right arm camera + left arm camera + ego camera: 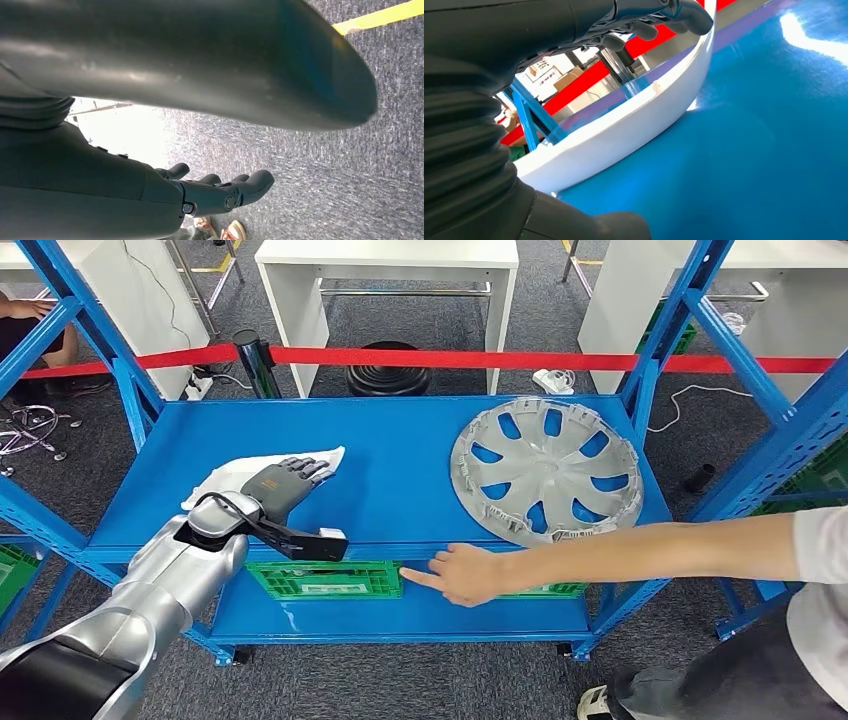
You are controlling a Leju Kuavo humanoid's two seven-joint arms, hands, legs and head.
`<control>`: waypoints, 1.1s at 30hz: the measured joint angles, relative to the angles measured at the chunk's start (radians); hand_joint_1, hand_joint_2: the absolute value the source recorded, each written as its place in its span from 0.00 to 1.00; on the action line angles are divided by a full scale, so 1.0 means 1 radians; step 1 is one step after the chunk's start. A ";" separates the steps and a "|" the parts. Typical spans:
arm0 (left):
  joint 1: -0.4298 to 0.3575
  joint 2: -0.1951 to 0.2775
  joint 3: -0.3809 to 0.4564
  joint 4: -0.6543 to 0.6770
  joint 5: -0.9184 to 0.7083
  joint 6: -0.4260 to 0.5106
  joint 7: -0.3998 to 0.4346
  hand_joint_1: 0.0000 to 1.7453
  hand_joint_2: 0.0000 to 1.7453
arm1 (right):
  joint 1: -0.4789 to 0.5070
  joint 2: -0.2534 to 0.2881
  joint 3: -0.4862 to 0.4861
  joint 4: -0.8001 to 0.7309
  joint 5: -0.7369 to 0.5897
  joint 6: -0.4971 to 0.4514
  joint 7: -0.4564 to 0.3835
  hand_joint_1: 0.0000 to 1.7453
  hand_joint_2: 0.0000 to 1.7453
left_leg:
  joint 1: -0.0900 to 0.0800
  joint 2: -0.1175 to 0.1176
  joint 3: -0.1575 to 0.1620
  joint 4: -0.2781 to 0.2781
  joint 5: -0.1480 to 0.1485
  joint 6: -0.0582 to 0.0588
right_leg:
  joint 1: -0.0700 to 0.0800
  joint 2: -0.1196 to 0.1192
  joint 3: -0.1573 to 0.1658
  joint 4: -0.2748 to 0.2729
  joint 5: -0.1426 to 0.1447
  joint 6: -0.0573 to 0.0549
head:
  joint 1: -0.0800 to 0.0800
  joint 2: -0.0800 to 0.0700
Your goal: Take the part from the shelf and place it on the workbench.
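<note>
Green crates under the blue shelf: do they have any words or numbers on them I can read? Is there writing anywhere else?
No text can be read in these pictures.
Green crate: a pale label on its front, too small and blurred to read.
Cardboard boxes in the left wrist view: dark marks on a label, too blurred to read.
Silver wheel cover: no writing shows.
White part under the left hand: plain, no writing.

The dark-fingered left hand (644, 20) reaches over the upper edge of a curved white plastic part (634, 125) lying on the glossy blue metal shelf (749, 150).
</note>
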 joint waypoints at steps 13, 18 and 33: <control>0.006 0.005 0.027 -0.003 0.016 0.106 0.039 0.00 1.00 | 0.006 0.002 0.000 0.000 -0.001 -0.004 0.000 0.00 0.00 | 0.000 0.000 0.000 0.000 0.000 0.000 | 0.000 0.000 0.000 0.000 0.000 0.000 | 0.000 0.000; -0.004 0.007 0.027 -0.002 -0.022 0.047 0.091 0.00 1.00 | 0.007 0.002 0.000 0.000 0.001 -0.004 0.000 0.00 0.00 | 0.000 0.000 0.000 0.000 0.000 0.000 | 0.000 0.000 0.000 0.000 0.000 0.000 | 0.000 0.000; -0.045 0.049 0.027 0.004 -0.103 -0.097 0.152 0.00 1.00 | 0.010 0.002 0.000 0.000 0.006 -0.005 0.000 0.00 0.00 | 0.000 0.000 0.000 0.000 0.000 0.000 | 0.000 0.000 0.000 0.000 0.000 0.000 | 0.000 0.000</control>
